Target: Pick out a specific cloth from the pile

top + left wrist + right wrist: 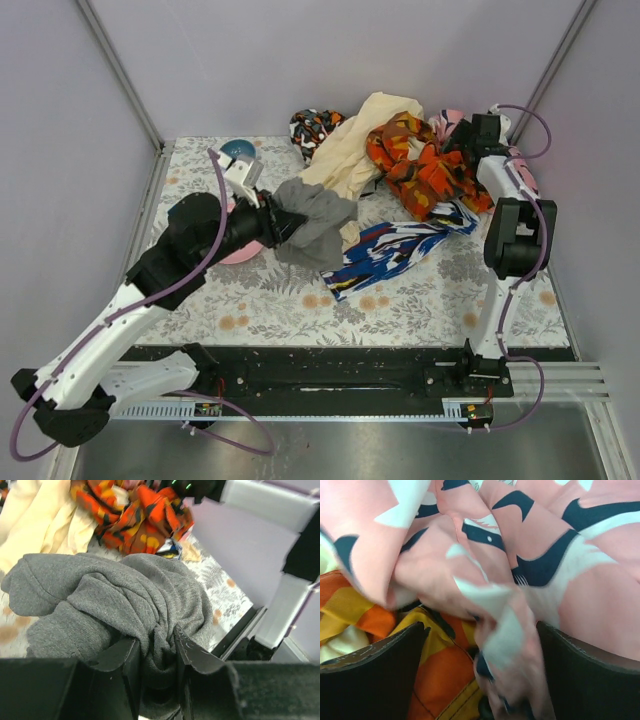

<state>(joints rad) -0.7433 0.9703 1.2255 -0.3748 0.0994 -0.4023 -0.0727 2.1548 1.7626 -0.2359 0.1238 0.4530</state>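
The plain dark grey cloth (318,220) lies bunched left of the pile (415,165), partly lifted. My left gripper (272,224) is shut on a fold of it; in the left wrist view the grey cloth (115,600) is pinched between both fingers (195,652). The pile holds cream (360,150), orange-red patterned and blue-white-black streaked (395,250) pieces. My right gripper (478,135) is at the pile's far right, jaws open, pressed into the pink navy-white print cloth (520,565) with orange fabric (445,675) below.
A pink plate (242,250) lies under the left arm, mostly hidden. A blue bowl (238,150) stands at the back left. A dark patterned cloth (315,125) lies at the back. Walls close in both sides and the back.
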